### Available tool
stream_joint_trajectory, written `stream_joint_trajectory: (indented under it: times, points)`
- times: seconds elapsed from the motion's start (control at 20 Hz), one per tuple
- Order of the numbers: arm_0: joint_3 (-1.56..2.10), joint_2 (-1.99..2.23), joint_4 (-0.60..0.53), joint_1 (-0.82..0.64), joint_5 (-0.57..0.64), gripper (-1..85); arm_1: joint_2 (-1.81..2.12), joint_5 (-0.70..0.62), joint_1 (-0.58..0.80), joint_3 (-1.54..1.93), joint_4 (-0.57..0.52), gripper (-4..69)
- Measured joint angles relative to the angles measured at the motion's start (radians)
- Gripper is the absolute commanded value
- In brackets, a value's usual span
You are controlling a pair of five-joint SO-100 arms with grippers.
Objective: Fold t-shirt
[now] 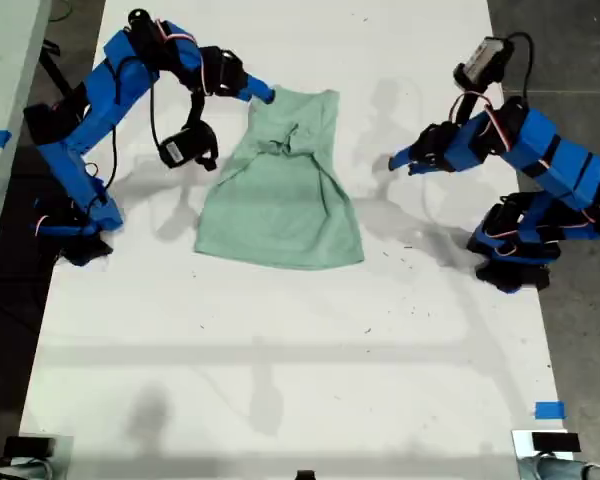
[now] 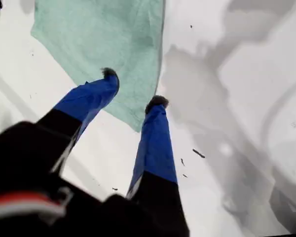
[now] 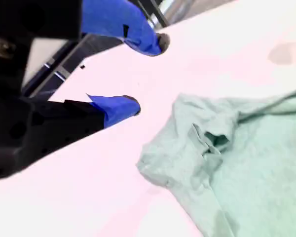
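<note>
T-shirt (image 1: 280, 195), pale mint-green soft cloth, on white table (image 1: 280, 380) | first gripper (image 2: 133, 88) half open at its corner, nearer | second gripper (image 1: 395, 160) part open, apart

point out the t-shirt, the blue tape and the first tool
t-shirt (image 1: 285, 205): exterior view, middle of the cloth.
blue tape (image 1: 549, 410): exterior view, centre of the piece near that view's lower right corner.
my first tool (image 2: 133, 89): first wrist view, midway between its tips.

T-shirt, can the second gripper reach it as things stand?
Probably yes: my second gripper hangs open just beside the bunched end of the t-shirt, with only bare table between them and nothing blocking.
</note>
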Motion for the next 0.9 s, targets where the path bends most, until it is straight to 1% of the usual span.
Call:
stream_joint_trajectory:
  times: [0.05,0.1,0.2,0.35,0.45,0.65,0.75,0.9]
  points:
    - [0.072,0.061,0.032,0.021,-0.020,18.1,0.000,0.003,-0.020,0.000,-0.005,24.3]
    - [0.155,0.130,0.041,0.043,-0.043,18.0,-0.008,0.005,-0.038,0.000,-0.008,25.4]
    - [0.351,0.285,0.021,0.083,-0.087,18.4,-0.040,0.005,-0.077,0.000,-0.017,27.1]
    - [0.657,0.502,-0.100,0.106,-0.129,18.8,-0.104,0.005,-0.124,0.014,-0.046,29.1]
    - [0.770,0.528,-0.143,0.133,-0.152,18.9,-0.164,0.003,-0.153,0.035,-0.081,29.9]
    - [0.827,0.515,-0.207,0.198,-0.190,18.9,-0.295,-0.003,-0.207,0.133,-0.247,31.0]
    - [0.830,0.495,-0.225,0.219,-0.206,18.8,-0.373,0.000,-0.230,0.181,-0.345,30.8]
    - [0.830,0.482,-0.233,0.235,-0.213,18.7,-0.512,0.034,-0.272,0.192,-0.459,29.6]
